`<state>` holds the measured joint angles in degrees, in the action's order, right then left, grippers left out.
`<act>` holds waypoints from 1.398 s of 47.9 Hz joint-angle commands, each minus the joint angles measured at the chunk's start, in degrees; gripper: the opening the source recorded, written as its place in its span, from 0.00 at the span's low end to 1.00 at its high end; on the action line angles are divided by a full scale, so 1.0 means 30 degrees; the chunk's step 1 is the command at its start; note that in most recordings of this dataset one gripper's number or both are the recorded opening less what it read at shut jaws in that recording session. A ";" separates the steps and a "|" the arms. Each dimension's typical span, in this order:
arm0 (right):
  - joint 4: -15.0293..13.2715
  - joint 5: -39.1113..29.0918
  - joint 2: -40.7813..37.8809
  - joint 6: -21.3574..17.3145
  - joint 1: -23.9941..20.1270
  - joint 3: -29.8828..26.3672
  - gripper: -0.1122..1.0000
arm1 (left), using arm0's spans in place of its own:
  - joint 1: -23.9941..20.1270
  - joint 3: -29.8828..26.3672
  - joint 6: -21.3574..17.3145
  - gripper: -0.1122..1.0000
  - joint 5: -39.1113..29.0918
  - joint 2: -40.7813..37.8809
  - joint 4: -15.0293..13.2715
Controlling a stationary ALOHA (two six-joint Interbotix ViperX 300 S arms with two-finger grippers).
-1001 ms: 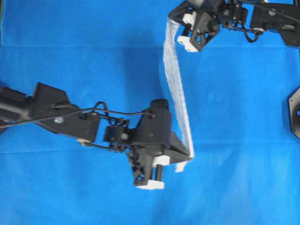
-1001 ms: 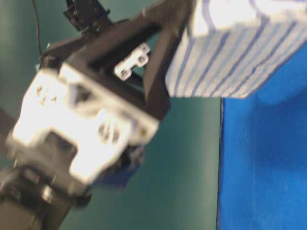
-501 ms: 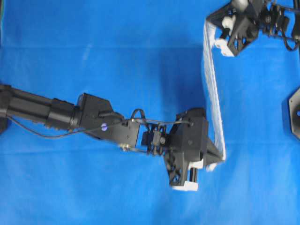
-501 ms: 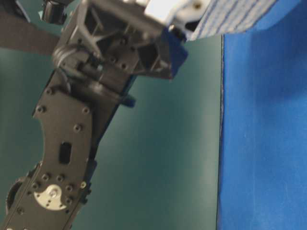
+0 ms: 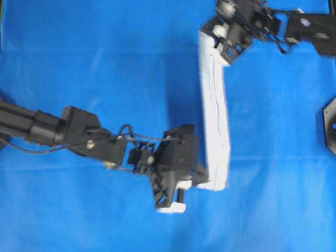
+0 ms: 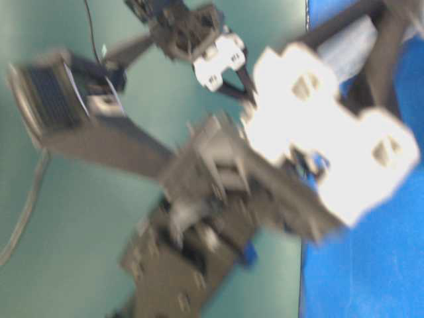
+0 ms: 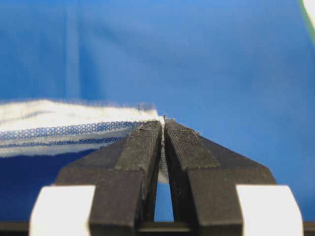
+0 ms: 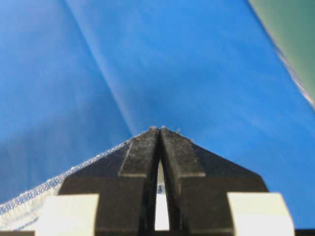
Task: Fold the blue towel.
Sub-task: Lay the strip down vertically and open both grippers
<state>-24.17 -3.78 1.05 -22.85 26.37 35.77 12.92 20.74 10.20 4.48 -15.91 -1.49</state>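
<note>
The blue towel (image 5: 216,115) hangs stretched as a narrow white striped band between both grippers, above the blue table covering. My left gripper (image 5: 206,177) is shut on its near corner; the left wrist view shows the striped cloth (image 7: 64,132) running left from the pinched tips (image 7: 163,123). At the far end my right gripper (image 5: 212,38) is shut on the other corner. In the right wrist view a thin white hem (image 8: 44,189) trails off to the left of the closed gripper (image 8: 160,130). The table-level view is blurred, with a pale strip of towel (image 6: 348,50) behind the arm.
The blue table covering (image 5: 105,68) fills the overhead view. A black mount (image 5: 329,126) sits at the right edge. In the table-level view a blurred arm with a white gripper block (image 6: 324,146) fills the frame, before a green wall (image 6: 66,218).
Both grippers have swung left again with the towel after moving right half a second ago. The towel band now looks wider and hangs straighter between them.
</note>
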 commanded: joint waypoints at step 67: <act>-0.0029 0.1230 0.5391 0.0117 -0.1172 0.2314 0.60 | -0.0820 0.6328 0.0205 0.76 -0.0996 0.8174 0.0059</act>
<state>-24.17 -2.55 12.39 -22.24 23.29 40.25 11.87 38.94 11.60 0.44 5.36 -1.49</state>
